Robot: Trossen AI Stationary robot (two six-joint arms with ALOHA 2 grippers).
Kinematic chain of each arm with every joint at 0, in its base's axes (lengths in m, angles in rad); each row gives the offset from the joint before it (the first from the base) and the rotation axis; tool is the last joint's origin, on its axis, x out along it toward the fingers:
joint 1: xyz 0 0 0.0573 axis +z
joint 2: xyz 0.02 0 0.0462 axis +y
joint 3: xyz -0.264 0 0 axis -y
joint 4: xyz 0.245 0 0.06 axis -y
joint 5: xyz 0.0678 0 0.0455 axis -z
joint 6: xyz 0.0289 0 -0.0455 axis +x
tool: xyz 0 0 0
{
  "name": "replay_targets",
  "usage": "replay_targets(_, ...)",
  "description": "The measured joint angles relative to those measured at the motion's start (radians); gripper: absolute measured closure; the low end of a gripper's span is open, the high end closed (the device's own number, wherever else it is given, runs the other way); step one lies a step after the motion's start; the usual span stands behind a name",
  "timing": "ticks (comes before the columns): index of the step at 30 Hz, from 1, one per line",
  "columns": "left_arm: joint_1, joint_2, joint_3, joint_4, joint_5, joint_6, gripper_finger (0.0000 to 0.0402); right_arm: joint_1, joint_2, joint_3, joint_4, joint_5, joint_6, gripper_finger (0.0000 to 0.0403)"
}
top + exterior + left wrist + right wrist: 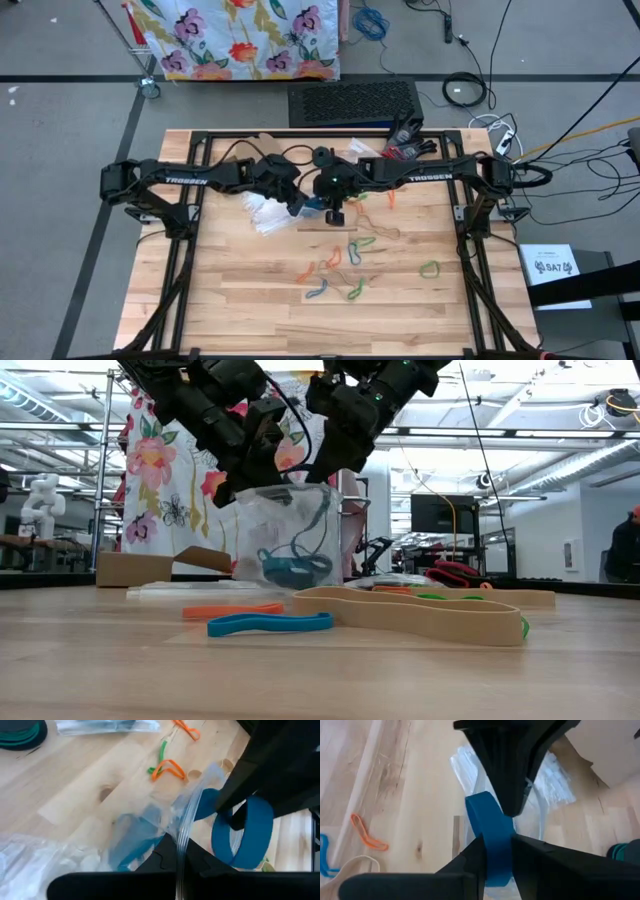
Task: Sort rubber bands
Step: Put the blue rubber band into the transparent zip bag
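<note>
A clear plastic bag (290, 535) hangs above the table's middle, with blue rubber bands (290, 568) lying in its bottom. My left gripper (298, 208) is shut on the bag's top. My right gripper (335, 215) sits close beside it at the bag's mouth, shut on a wide blue rubber band (492, 820). More rubber bands lie loose on the wood nearer the table's near edge: green (430, 268), orange (307, 272), blue (318, 292) and a long tan one (420, 615). My left gripper pinches the clear bag's top edge (183, 837) between its two fingers, coming from above. The bag hangs below the fingers, open and slack, lifted clear of the table. My right gripper pinches the blue band (496, 847) between its two fingers, with the fingers across the loop. The band is lifted clear and its free part (245, 840) stands out beyond the fingers beside the bag's mouth.
A pile of clear bags (262, 215) lies on the table left of the grippers. Dark and red items (405, 140) and a cardboard piece (255, 145) sit at the far edge. The black frame (465, 215) runs along both sides of the table.
</note>
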Motion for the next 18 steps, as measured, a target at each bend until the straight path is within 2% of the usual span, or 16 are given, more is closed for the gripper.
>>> replay_targets(8, -0.004, 0.000, 0.000, 0.002, 0.001, 0.011, 0.0402, 0.000, 0.000, 0.000, 0.009, 0.003, -0.023, 0.0294)
replay_targets(11, -0.004, 0.000, 0.000, -0.006, 0.001, 0.029, 0.0402, 0.000, 0.000, 0.000, -0.003, 0.083, -0.027, 0.0269)
replay_targets(18, -0.003, -0.001, 0.000, -0.071, -0.044, 0.036, 0.0401, -0.005, -0.005, 0.000, -0.165, 0.117, 0.002, 0.0237)
